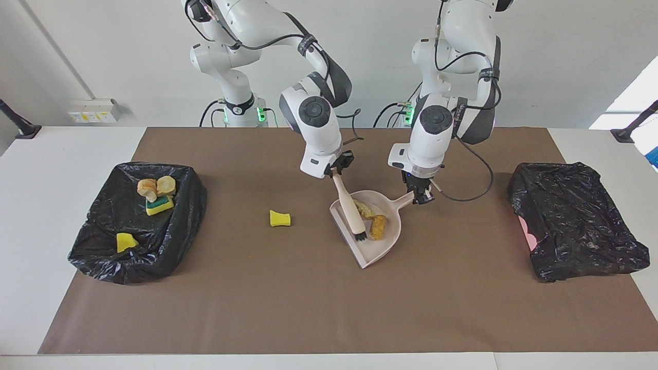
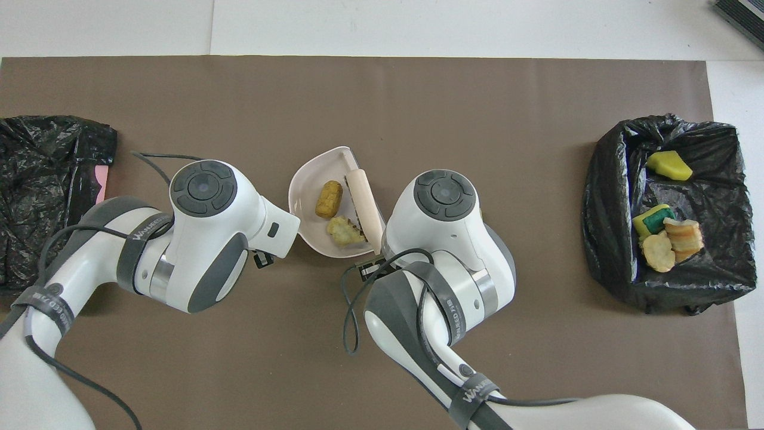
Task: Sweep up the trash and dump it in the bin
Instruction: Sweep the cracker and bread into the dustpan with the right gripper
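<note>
now two scraps [image 1: 374,220] in dustpan [image 1: 378,249], beside right gripper's [image 1: 336,171] brush [image 1: 351,214].

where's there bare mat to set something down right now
Bare mat lies between the yellow sponge chunk and the trash bin, and between the dustpan and the covered bin. Crowded at the dustpan, with both end effectors.
</note>
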`<action>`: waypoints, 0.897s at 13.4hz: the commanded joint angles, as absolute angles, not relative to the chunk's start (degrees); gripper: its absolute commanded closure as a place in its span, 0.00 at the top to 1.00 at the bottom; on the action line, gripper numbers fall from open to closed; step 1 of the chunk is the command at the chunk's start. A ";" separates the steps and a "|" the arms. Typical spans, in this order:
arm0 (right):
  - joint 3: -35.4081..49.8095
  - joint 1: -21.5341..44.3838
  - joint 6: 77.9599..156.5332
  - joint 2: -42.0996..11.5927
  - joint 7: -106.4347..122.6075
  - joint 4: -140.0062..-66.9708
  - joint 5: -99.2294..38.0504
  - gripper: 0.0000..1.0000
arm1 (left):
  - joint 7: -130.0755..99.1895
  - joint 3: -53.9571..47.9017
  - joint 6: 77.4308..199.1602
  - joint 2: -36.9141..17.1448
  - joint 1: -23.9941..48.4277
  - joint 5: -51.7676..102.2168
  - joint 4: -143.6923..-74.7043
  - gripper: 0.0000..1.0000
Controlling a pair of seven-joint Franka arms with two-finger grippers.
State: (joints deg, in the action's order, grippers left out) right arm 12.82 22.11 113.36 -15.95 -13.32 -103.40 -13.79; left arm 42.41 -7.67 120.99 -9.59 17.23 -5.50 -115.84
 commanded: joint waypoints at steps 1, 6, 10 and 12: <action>12.22 18.91 109.44 -12.40 -13.71 -103.45 -15.12 0.00 | 42.45 -7.21 121.73 -8.00 17.84 -5.89 -117.77 0.00; 12.13 8.89 102.58 -8.70 -19.32 -105.64 -5.56 0.00 | 48.16 -7.21 122.17 -8.00 17.75 -5.89 -117.77 0.00; 11.95 3.53 106.32 -3.45 -23.02 -116.59 -2.56 0.00 | 48.16 -7.21 122.34 -8.00 17.75 -5.89 -117.77 0.00; 12.13 1.42 112.99 1.38 -22.68 -126.25 -1.76 0.00 | 48.08 -7.21 122.43 -8.00 17.75 -5.89 -117.77 0.00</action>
